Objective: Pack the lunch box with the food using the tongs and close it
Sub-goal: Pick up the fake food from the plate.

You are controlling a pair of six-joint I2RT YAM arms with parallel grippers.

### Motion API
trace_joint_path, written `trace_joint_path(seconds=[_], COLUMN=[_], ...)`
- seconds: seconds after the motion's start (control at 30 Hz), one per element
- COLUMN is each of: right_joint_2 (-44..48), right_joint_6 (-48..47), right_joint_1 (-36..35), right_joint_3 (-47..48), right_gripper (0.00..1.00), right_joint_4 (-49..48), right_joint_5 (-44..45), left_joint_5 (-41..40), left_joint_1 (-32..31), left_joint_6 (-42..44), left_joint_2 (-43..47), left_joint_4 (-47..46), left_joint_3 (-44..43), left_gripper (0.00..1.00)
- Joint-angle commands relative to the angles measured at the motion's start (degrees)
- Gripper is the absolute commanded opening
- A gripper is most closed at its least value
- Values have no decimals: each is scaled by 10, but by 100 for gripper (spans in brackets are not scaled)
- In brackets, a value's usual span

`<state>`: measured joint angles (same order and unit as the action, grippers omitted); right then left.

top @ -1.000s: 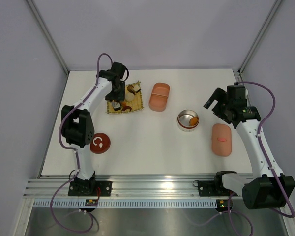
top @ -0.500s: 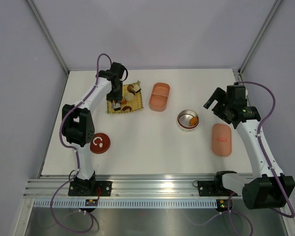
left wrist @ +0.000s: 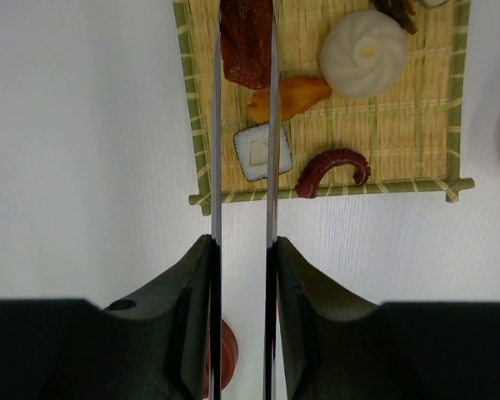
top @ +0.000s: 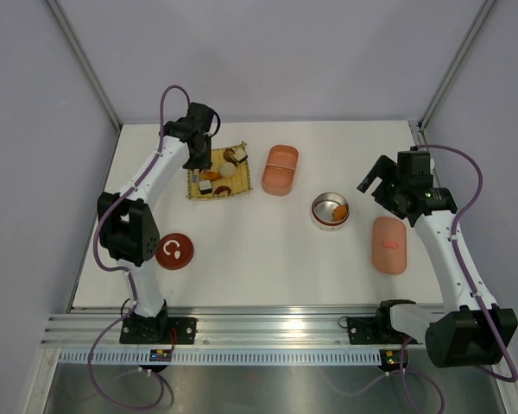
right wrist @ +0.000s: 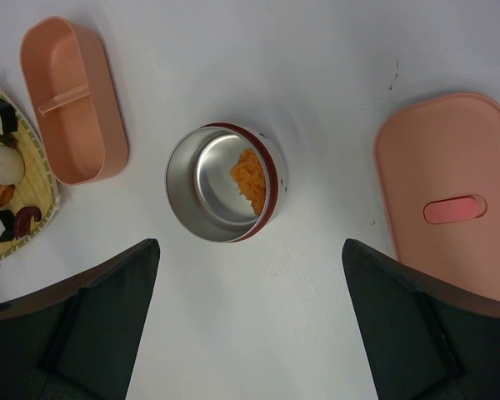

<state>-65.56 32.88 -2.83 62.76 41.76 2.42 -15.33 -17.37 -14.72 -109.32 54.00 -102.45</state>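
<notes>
At the far left, on the yellow mat [left wrist: 400,142], the food [left wrist: 262,152] lies clustered. The left gripper [left wrist: 242,250], partly closed, clamps the tongs [left wrist: 272,125], whose tips straddle a dark red piece [left wrist: 246,37]. The piece looks light, hard and probably slippery, so a pinch across its middle seems safest. The right gripper [right wrist: 250,279] hangs wide open and empty over the round tin [right wrist: 225,183]. The lunch box [top: 280,170] sits just right of the mat.

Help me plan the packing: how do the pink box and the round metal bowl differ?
The pink box is oblong, the metal bowl round. The pink box has a divider and is empty; the metal bowl is undivided and holds an orange piece. Both stand open.
</notes>
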Motion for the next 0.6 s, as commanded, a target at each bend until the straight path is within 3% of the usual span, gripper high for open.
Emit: trace_joint_path(seconds=[0.0, 0.33, 0.57], right_joint_2=[17, 46, 51], right_joint_6=[3, 12, 15], right_joint_1=[3, 3, 2], right_joint_3=[-3, -20, -23], right_gripper=[100, 100, 100], right_joint_4=[-8, 3, 9], right_joint_5=[7, 22, 32], left_joint_5=[-22, -1, 21], left_joint_1=[1, -17, -114], left_joint_6=[14, 12, 23], left_joint_2=[58, 79, 133], left_joint_4=[-62, -68, -73], left_joint_3=[11, 23, 36], left_gripper=[15, 13, 13])
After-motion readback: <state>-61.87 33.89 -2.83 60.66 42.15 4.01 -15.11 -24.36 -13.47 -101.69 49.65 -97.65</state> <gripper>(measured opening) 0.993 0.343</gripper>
